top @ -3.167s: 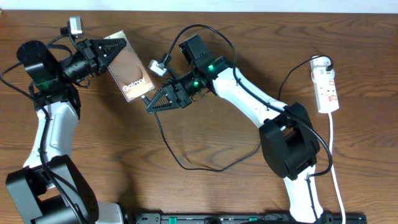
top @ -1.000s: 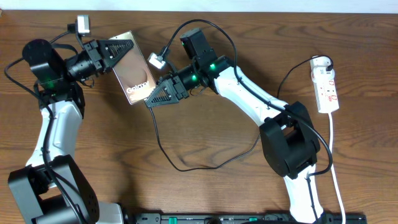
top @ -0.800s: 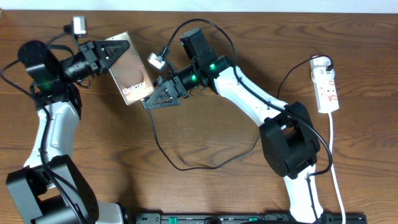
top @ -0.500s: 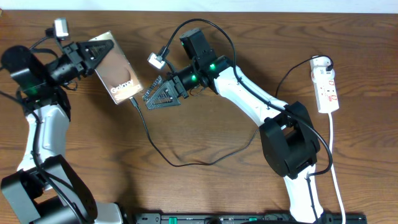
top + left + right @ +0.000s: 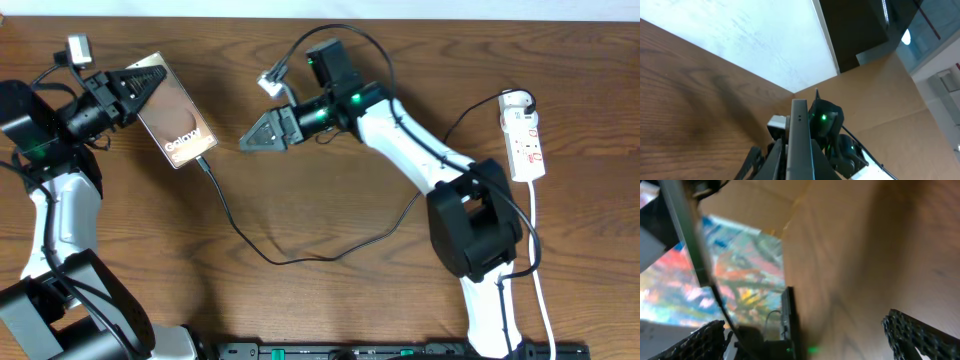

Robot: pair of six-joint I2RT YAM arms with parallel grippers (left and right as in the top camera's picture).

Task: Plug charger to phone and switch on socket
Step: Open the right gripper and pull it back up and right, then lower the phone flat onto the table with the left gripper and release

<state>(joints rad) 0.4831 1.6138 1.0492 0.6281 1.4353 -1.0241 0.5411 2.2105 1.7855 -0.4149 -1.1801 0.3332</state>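
The phone (image 5: 178, 122), a brown slab with white lettering, hangs tilted above the table at the far left. My left gripper (image 5: 143, 80) is shut on its upper end. In the left wrist view the phone (image 5: 799, 135) stands edge-on between the fingers (image 5: 777, 162). The charger's plug (image 5: 203, 160) sits in the phone's lower end, and the black cable (image 5: 272, 260) loops over the table to the right. My right gripper (image 5: 250, 140) is open and empty, a short way right of the phone. The white socket (image 5: 526, 136) lies at the far right.
The right wrist view is blurred; it shows the phone's edge (image 5: 686, 235) at upper left and wood between the spread fingers (image 5: 922, 335). A white cord (image 5: 541, 270) runs from the socket down the right side. A black bar (image 5: 400, 351) lies along the front edge.
My right gripper opened, let go of the plug and moved toward the far side of the table. My left arm carried the phone left and up, with the cable trailing from it.
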